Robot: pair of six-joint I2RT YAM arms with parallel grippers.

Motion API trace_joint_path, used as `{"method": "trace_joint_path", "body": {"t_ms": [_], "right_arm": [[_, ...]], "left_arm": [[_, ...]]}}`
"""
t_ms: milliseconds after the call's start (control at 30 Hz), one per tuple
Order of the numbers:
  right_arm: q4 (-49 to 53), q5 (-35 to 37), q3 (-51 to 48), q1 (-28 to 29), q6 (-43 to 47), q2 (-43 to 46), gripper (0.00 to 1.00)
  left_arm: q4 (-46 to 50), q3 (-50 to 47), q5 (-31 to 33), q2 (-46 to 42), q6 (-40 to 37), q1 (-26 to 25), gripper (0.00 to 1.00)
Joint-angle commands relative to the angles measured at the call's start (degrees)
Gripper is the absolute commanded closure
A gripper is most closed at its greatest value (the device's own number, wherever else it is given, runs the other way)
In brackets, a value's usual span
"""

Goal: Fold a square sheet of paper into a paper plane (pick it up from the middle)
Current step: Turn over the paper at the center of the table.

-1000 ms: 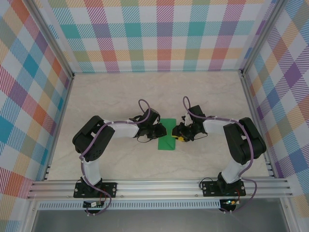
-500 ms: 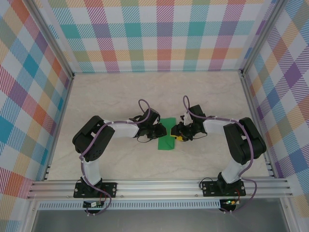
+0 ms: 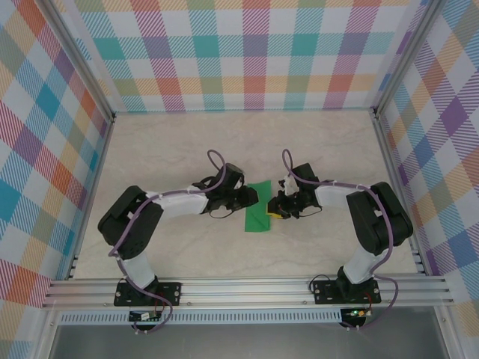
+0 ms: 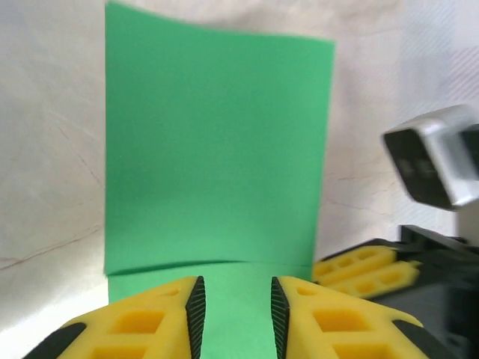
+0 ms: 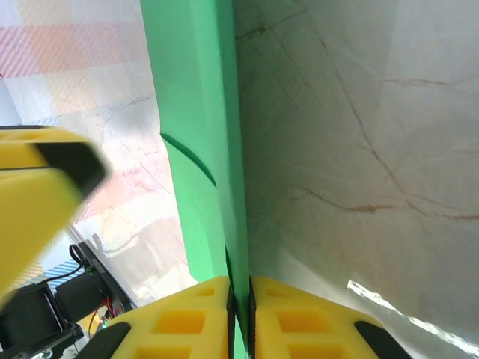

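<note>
Between the tips of the two grippers, on the pale marbled counter [image 3: 179, 149], lies the thin bright green sheet of paper [image 3: 258, 215], folded over on itself into a narrow oblong.

The right gripper [image 5: 239, 295] has its jaws pressed together on one long edge of the sheet. In its wrist view the paper runs straight out from between the fingertips and stands up on edge ahead of them, lifted off the counter like a low wall. That pinch at the edge looks meant to raise one layer so it can be carried across for the next lengthwise fold.

The left gripper [image 4: 236, 310] sits low at the opposite side with its jaws apart. Green paper shows in the gap between them, and the rest of the sheet stretches flat ahead of its fingertips, with a crease line crossing just in front of them. It is not pinching anything. Its place suggests it is there to steady that side, or to take a fresh hold, while the other arm lifts. With only one edge pinched, the limp sheet could slide or buckle.
</note>
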State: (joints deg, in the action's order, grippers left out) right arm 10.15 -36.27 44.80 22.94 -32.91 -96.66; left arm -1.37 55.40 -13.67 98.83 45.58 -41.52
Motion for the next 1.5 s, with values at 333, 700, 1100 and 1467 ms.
{"method": "trace_joint_path", "body": {"t_ms": [333,700,1100,1467], "right_arm": [[27.07,19.94,10.22,0.48,8.92,15.30,0.93],[55.68,59.57,26.91,11.36,3.89,10.73,0.97],[58.71,52.30,43.58,23.62,-3.94,-16.99,0.86],[45.17,35.52,43.14,23.27,-0.79,-13.07,0.52]], "left_arm": [[10.93,-7.21,18.68,-22.90,-1.35,0.56,0.62],[15.03,-11.97,27.29,-31.73,1.32,1.90,0.59],[22.01,-15.47,33.97,-39.99,4.10,2.32,0.57],[18.76,-16.76,26.78,-40.00,1.68,2.66,0.53]]}}
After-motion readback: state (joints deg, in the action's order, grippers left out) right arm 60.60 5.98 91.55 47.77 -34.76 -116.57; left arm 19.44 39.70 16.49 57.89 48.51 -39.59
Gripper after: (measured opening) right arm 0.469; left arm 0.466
